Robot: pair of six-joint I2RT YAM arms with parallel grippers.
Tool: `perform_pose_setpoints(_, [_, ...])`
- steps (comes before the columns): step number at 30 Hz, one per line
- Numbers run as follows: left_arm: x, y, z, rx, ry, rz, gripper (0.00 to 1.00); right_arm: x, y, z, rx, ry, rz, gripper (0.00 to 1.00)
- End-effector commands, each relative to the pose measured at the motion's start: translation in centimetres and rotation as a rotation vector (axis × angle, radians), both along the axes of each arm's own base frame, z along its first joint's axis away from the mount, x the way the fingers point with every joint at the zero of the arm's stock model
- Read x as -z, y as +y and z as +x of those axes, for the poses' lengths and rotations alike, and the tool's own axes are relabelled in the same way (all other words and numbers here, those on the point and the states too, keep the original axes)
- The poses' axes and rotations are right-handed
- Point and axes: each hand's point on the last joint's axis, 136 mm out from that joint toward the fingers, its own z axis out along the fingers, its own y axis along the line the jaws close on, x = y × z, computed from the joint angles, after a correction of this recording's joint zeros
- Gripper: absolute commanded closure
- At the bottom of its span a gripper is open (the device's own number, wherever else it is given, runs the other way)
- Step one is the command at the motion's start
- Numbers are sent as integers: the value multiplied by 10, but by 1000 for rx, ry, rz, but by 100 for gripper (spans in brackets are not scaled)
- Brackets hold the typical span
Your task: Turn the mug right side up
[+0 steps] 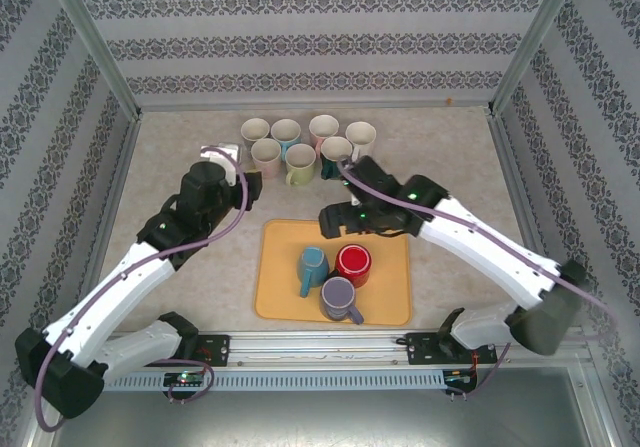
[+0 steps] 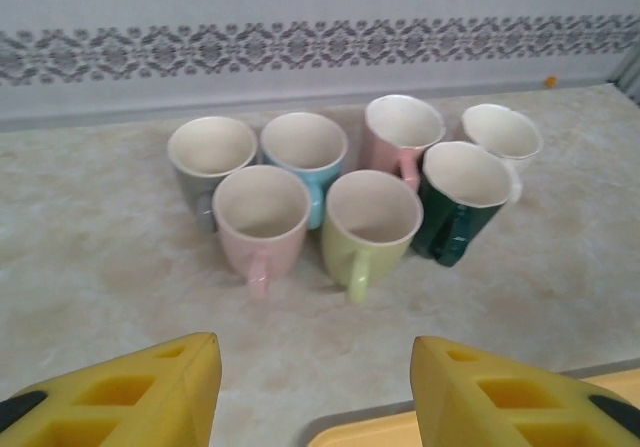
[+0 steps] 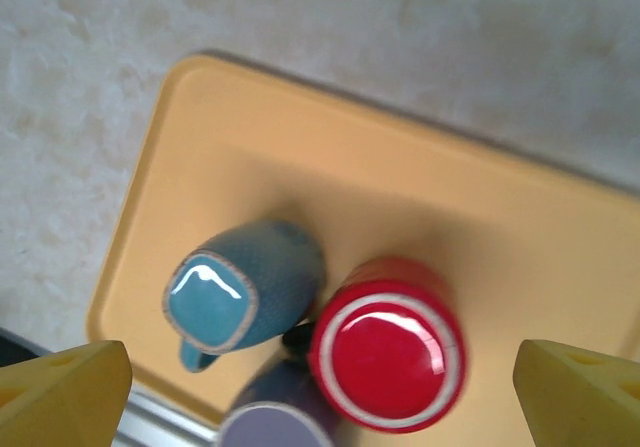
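Three mugs [image 1: 338, 295]: on tray [image 1: 285, 302]
Red mug [image 3: 388, 357]: upside down
Left gripper [image 2: 315, 387]: spread, empty
Right gripper [image 3: 320, 382]: spread wide, empty

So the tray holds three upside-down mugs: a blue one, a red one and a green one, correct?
Not quite. The third mug is purple, not green. The top external view shows the blue mug, the red mug and the purple mug upside down on the tray.
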Motion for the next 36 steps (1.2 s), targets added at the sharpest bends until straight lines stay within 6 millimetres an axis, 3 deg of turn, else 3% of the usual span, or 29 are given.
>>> perform_pose_setpoints(1, [0,21,-2,-82,-35,43,45,5,14,-12,170,126,-11,4])
perform_pose_setpoints(7, [-16,28,-9,-107,-90,-4,45,43,42,-19,241,262,-80,6])
perform_pose_setpoints(16, [-31,39,-19,-138,-150,-24,44,85,59,-21,327,342,-125,6])
perform_pose_setpoints(26, [-35,38,-21,-130,-165,-34,44,102,72,-26,311,369,-167,10])
perform_pose_setpoints(36, [-37,40,-21,-138,-175,-33,44,124,68,-26,296,384,-253,11])
